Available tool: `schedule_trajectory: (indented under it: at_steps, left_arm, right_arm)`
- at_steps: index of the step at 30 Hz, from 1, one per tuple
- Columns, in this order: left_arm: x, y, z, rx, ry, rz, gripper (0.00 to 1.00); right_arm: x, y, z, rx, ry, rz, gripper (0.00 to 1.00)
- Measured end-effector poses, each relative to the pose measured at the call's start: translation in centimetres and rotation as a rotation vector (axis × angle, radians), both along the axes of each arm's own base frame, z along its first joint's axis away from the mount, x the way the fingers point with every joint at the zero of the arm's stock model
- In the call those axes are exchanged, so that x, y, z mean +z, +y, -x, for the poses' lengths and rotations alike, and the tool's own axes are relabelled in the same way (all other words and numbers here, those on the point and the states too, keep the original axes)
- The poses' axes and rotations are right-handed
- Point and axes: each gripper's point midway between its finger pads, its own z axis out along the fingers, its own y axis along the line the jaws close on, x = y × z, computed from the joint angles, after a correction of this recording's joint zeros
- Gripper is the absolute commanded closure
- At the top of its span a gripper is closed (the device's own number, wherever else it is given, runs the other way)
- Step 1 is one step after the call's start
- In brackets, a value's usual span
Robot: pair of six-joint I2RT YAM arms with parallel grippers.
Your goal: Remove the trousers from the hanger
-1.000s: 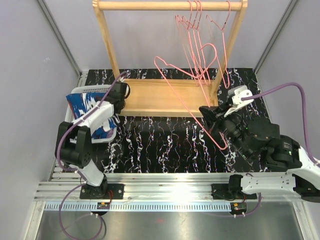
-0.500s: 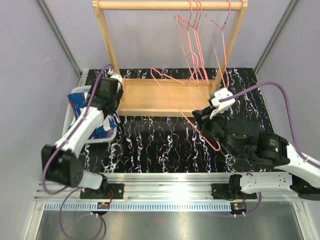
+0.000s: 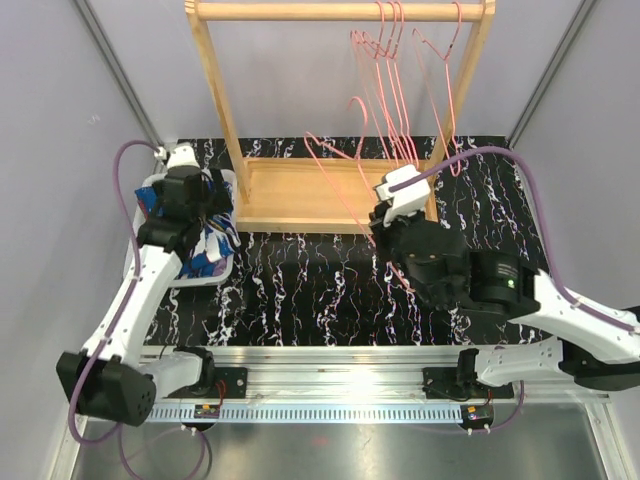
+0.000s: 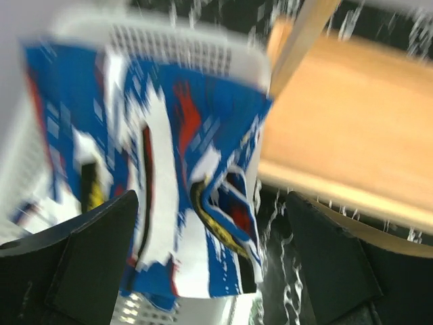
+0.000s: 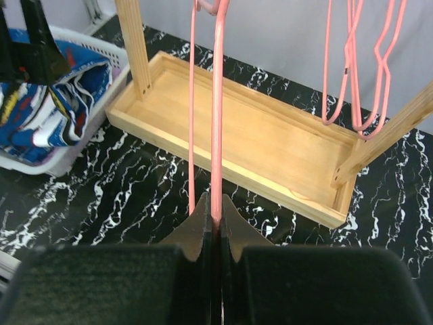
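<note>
Blue splashed trousers lie bunched in the white basket at far left, off the hanger, with 1 edge draped over the rim on the rack side. The lilac pair can't be made out. Risk: that overhang looks loose, so it could slide out onto the table if the left gripper snags cloth on the way up; its 2 fingers are spread wide right above the fabric, gripping nothing. Other risk: the bare pink hanger is pinched only on thin wire by the right gripper, clamped tight, so it may twist in the pinch, swing, and hook the wooden rack or the hangers on the rail. Pose: left arm stretched forward along the left side, wrist pitched down over the basket. Right arm reaches in toward the centre, wrist aimed at the rack tray, hanger standing up in front of it.
</note>
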Motion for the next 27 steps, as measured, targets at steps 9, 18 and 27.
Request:
schedule_trajectory:
  at_steps: [9, 18, 27]
  left_arm:
    - [-11.9, 3.1, 0.1, 0.151, 0.311, 0.212, 0.01]
    - [-12.9, 2.8, -1.5, 0.061, 0.266, 0.41, 0.02]
    - [-13.8, 2.3, -3.9, 0.028, 0.367, 0.281, 0.1]
  right_arm:
    - [-1.6, 1.1, -0.4, -0.005, 0.017, 0.072, 1.0]
    - [-2.1, 2.0, -1.4, -0.017, 0.018, 0.092, 1.0]
    - [-2.9, 3.5, -1.5, 0.019, 0.036, 0.095, 1.0]
